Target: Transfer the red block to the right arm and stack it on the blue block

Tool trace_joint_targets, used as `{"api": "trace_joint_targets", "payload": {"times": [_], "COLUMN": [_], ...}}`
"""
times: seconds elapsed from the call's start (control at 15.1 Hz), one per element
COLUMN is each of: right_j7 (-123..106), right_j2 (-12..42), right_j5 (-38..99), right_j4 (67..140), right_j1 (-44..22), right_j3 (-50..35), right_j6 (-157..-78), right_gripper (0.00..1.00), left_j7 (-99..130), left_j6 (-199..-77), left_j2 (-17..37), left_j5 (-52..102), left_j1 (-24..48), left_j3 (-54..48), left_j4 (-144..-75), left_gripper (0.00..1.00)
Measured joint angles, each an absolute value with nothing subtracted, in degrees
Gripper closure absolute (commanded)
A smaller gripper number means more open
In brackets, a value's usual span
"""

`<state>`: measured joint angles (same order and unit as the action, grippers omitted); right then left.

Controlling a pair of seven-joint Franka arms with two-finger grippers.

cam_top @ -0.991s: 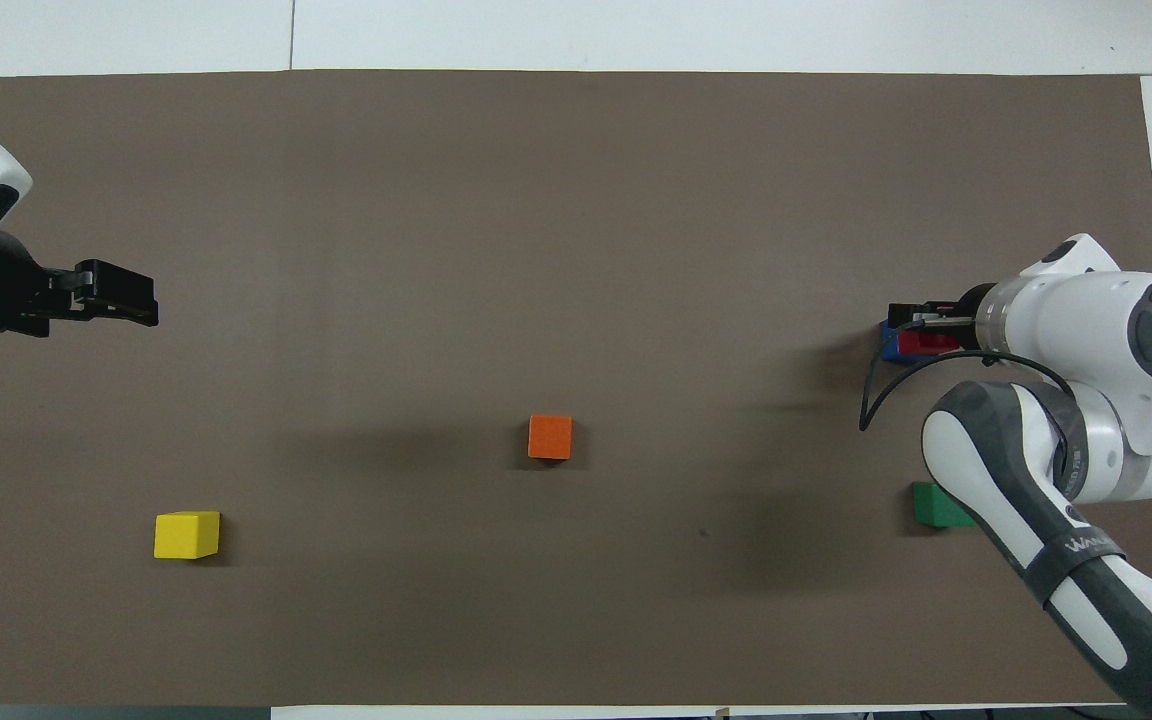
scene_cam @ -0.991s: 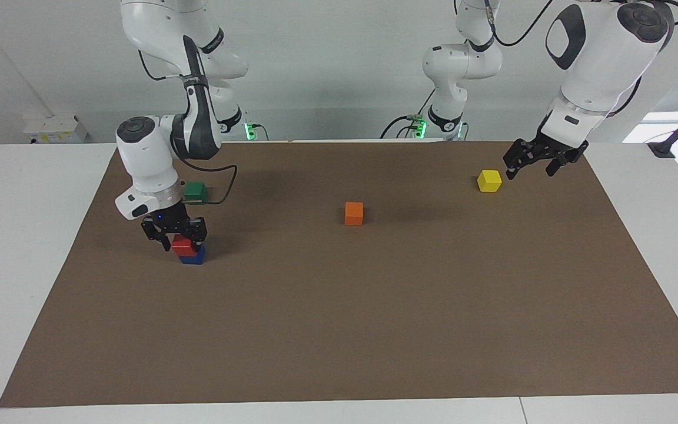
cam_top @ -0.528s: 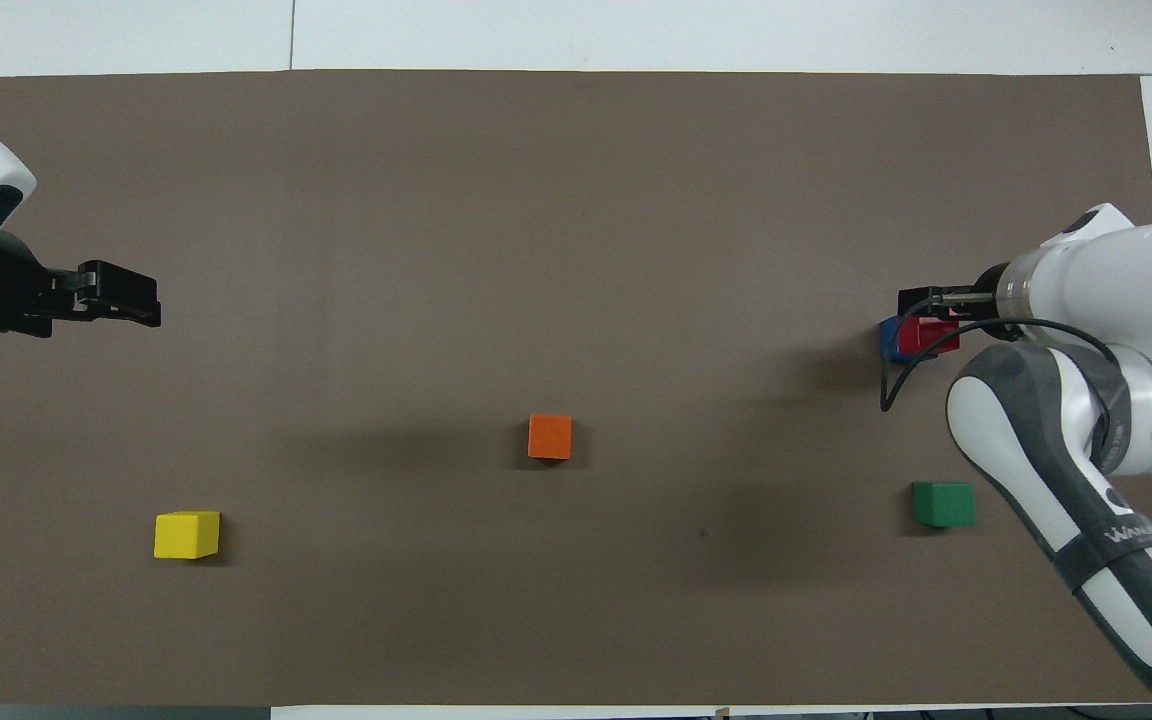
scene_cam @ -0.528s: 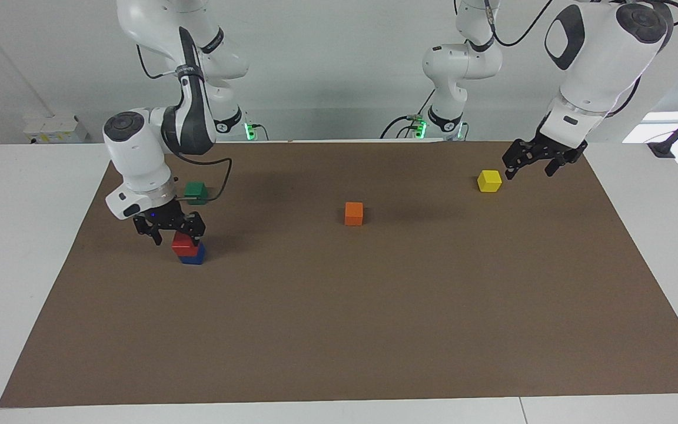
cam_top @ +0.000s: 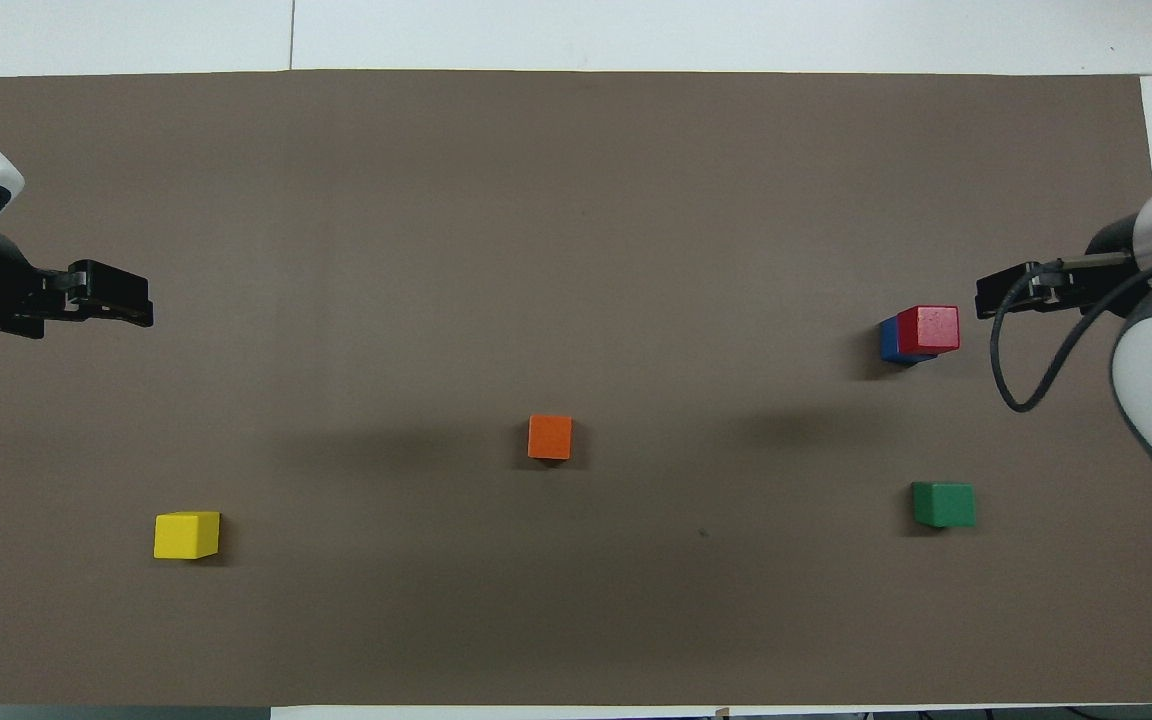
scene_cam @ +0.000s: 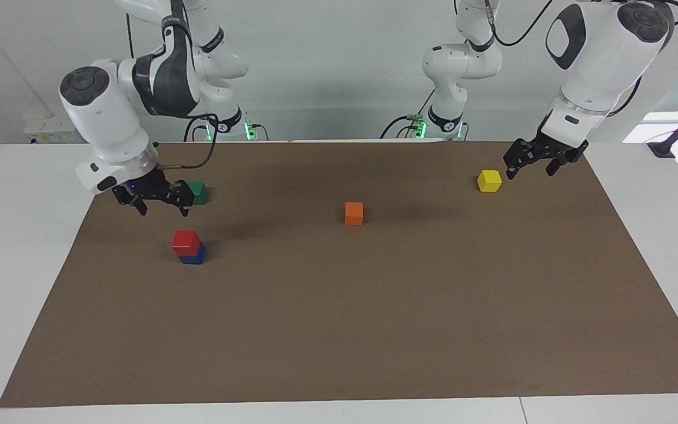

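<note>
The red block (scene_cam: 186, 241) (cam_top: 928, 329) sits on top of the blue block (scene_cam: 194, 258) (cam_top: 889, 341), slightly offset, toward the right arm's end of the brown mat. My right gripper (scene_cam: 162, 206) (cam_top: 983, 298) hangs open and empty in the air, clear of the stack, over the mat. My left gripper (scene_cam: 530, 172) (cam_top: 141, 305) waits open above the mat beside the yellow block (scene_cam: 489, 181), holding nothing.
An orange block (scene_cam: 354, 213) (cam_top: 549, 437) lies near the mat's middle. The green block (cam_top: 943, 504) is nearer to the robots than the stack. The yellow block (cam_top: 186, 534) lies toward the left arm's end. The brown mat (scene_cam: 374, 330) covers the white table.
My right gripper has opened, let go of the red block and risen away from the stack toward the mat's edge. The red block stays on the blue one. The left arm has not moved.
</note>
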<state>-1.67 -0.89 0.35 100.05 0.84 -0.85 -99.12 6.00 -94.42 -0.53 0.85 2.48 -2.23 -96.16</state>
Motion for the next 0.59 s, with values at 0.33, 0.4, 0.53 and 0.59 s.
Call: {"api": "trace_joint_targets", "payload": {"times": [0.33, 0.4, 0.53, 0.59], "right_j7": [-2.02, -2.02, -2.03, -2.05], "right_j2": [-1.11, -0.67, 0.20, 0.52], "right_j5": [0.55, 0.54, 0.54, 0.54], "right_j4": [93.45, 93.21, 93.07, 93.03], "right_j1": [1.22, 1.35, 2.06, 2.42], "right_j3": [-0.57, -0.49, -0.46, -0.45], "right_j6": [-90.97, -90.94, -90.94, -90.94], "right_gripper": [0.00, 0.00, 0.00, 0.00], "left_j7": [5.99, 6.00, 6.00, 6.00], "left_j6": [-94.42, -94.42, -94.42, -94.42], "left_j2": [-0.53, -0.53, -0.53, -0.53], "left_j5": [0.85, 0.85, 0.85, 0.85], "left_j1": [2.48, 2.48, 2.48, 2.48], "left_j3": [-2.23, -2.24, -2.24, -2.23], "left_j4": [-96.17, -96.16, -96.17, -96.17], "left_gripper": [0.00, 0.00, 0.00, 0.00]}}
